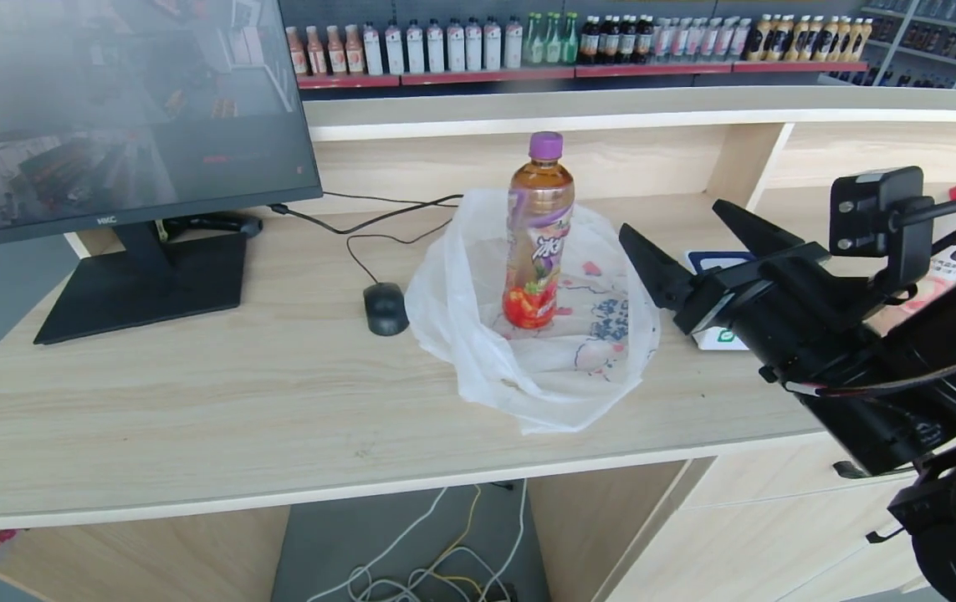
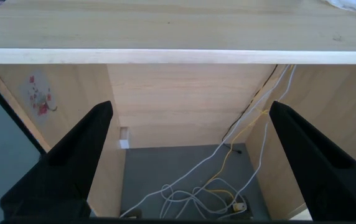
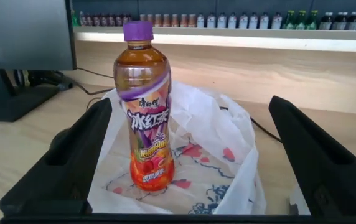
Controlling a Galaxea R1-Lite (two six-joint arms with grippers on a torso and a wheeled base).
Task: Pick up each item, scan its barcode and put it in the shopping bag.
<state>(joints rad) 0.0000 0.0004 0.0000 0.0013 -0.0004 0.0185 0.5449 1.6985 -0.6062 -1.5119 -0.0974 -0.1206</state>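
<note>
Head view: the white shopping bag (image 1: 469, 334) lies slumped open on the wooden counter (image 1: 193, 393), and a purple-capped tea bottle (image 1: 538, 234) stands upright inside it. The right gripper (image 1: 670, 217) hangs just beside the bag's right edge, its fingers spread wide and empty, apart from the bottle. The left gripper (image 2: 190, 109), also spread, sits below the counter's front edge.

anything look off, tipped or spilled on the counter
Nothing stands out. The bottle stands upright and capped in the shopping bag, which lies slumped open on the counter; no spill shows.
</note>
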